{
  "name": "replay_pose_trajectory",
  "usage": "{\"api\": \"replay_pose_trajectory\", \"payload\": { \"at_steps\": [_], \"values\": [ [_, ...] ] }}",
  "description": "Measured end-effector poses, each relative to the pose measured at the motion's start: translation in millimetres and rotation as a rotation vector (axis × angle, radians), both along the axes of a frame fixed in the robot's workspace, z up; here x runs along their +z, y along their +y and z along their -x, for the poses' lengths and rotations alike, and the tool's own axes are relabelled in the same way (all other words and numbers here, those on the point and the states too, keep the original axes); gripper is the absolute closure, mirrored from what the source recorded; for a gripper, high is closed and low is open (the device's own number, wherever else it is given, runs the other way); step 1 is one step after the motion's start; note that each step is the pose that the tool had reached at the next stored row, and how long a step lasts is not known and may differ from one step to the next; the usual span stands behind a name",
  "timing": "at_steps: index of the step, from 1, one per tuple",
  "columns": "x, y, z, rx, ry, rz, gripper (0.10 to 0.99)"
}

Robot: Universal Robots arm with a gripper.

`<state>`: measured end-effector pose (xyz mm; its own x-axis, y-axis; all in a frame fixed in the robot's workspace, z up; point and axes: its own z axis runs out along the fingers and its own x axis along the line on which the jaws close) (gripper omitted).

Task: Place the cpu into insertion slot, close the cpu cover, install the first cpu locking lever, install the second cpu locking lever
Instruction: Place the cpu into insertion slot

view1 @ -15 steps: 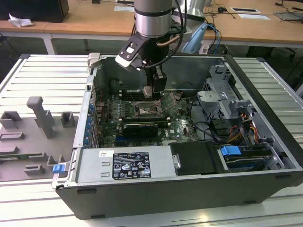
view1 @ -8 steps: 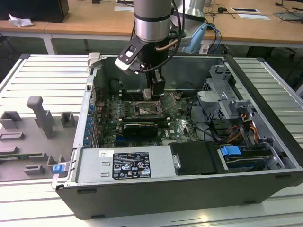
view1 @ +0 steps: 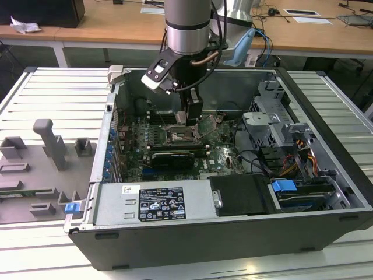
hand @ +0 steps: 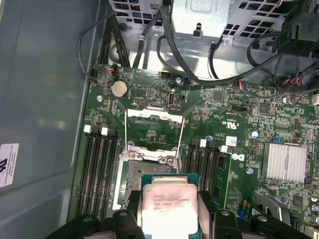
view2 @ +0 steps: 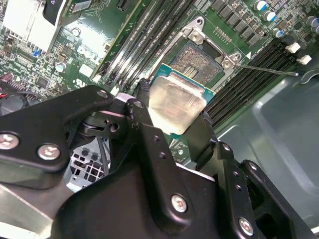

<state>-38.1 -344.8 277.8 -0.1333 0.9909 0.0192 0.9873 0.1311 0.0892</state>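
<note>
1. Between the gripper's (view2: 172,112) fingers (view2: 199,137) sits the cpu (view2: 177,102), clamped by two opposite edges, pale metal top up.
2. Just beyond the fingertips lies the insertion slot (hand: 144,172), bare; whether the chip touches its rim cannot be told.
3. Past the slot, away from the gripper, the first wrist view shows the cpu cover (hand: 154,113) swung open.
4. Beside the slot, the second wrist view shows a thin lever (view2: 264,69).
5. Around the gripper (view1: 185,116), the exterior view shows the computer case (view1: 245,239); the chip there is too small to make out.
</note>
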Motion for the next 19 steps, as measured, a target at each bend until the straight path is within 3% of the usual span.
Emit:
{"api": "replay_pose_trajectory", "payload": {
  "at_steps": [19],
  "values": [
    [-9.7,0.0,0.0,0.000,0.0000,0.000,0.553]
  ]
}}
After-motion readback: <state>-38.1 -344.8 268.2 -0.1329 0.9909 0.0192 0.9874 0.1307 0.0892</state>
